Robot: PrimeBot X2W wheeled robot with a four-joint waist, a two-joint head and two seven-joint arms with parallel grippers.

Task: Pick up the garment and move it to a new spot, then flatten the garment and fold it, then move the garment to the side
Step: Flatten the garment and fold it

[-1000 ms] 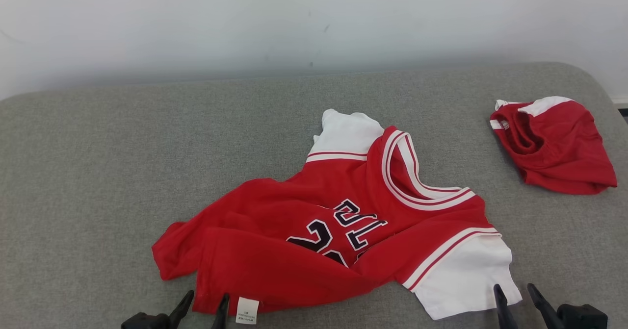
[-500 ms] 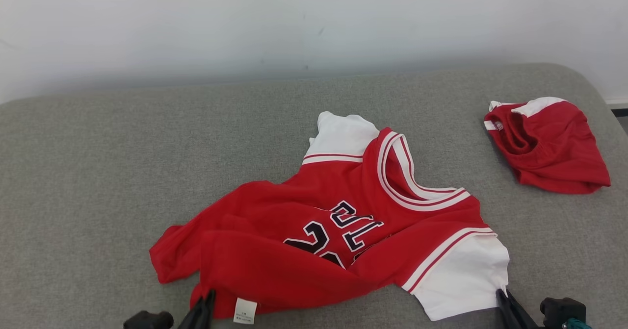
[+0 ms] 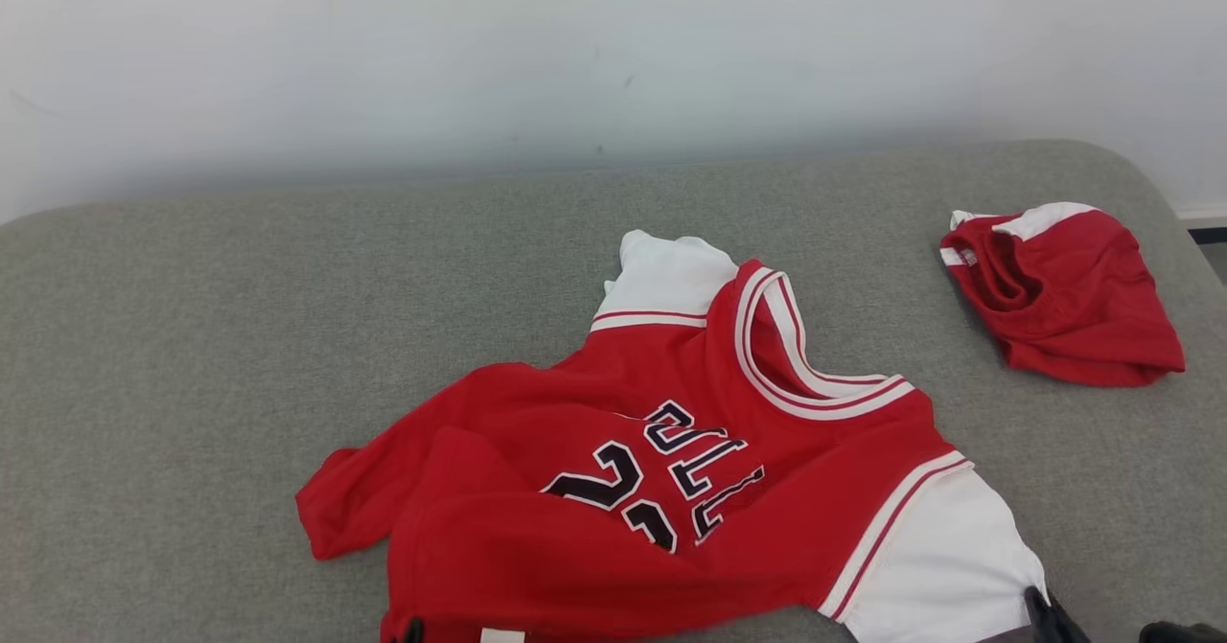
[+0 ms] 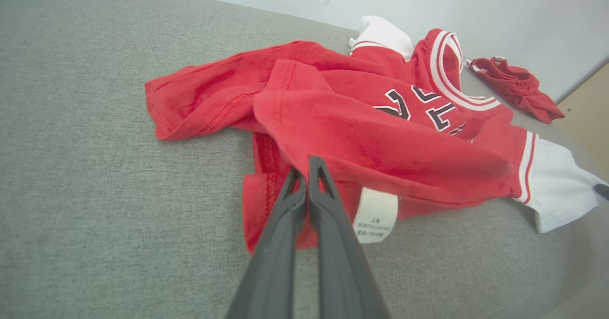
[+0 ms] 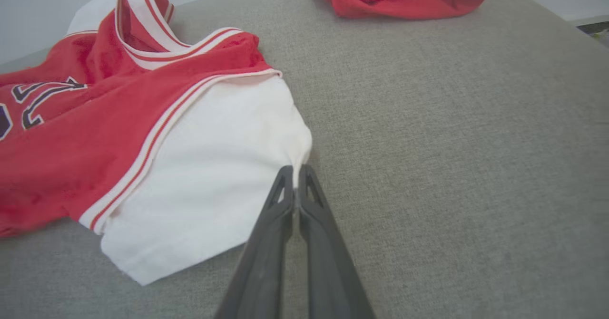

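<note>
Head view: a red basketball jersey (image 3: 671, 470) with white sleeves and dark lettering is seen lying crumpled on the near middle of a grey fabric-covered surface (image 3: 192, 336). Its striped neckline is turned toward the far right and its hem is folded over toward the near left. A pair of red shorts (image 3: 1064, 298) with white trim is bunched at the far right of the surface, well apart from the jersey. A pale wall (image 3: 575, 49) is seen beyond the far edge.

In the left wrist view, the left end effector (image 4: 305, 167) is shown with its two dark fingers pressed together on a fold of red cloth at the jersey's near left hem, just beside a white care label (image 4: 376, 214). The cloth is pinched between the fingertips.

In the right wrist view, the right end effector (image 5: 295, 174) is shown closed in the same way on the edge of the white sleeve (image 5: 214, 167) at the jersey's near right corner. The sleeve's cloth is gathered into a small pucker at the fingertips. The rest of the jersey is seen resting on the surface.
</note>
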